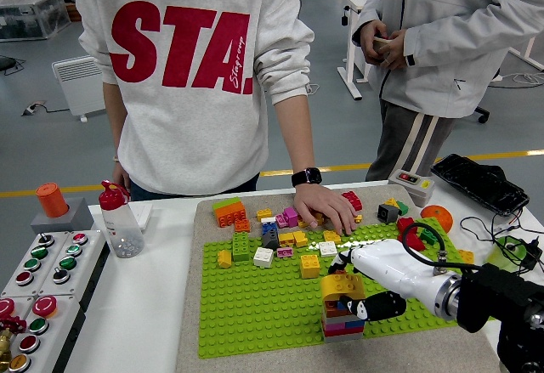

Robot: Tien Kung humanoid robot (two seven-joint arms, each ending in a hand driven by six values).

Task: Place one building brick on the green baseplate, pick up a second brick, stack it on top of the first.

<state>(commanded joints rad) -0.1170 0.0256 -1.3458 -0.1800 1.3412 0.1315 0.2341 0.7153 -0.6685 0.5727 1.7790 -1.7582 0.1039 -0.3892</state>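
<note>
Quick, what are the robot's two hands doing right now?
Left hand: not in view.
Right hand: closed on the yellow brick atop the brick stack.
</note>
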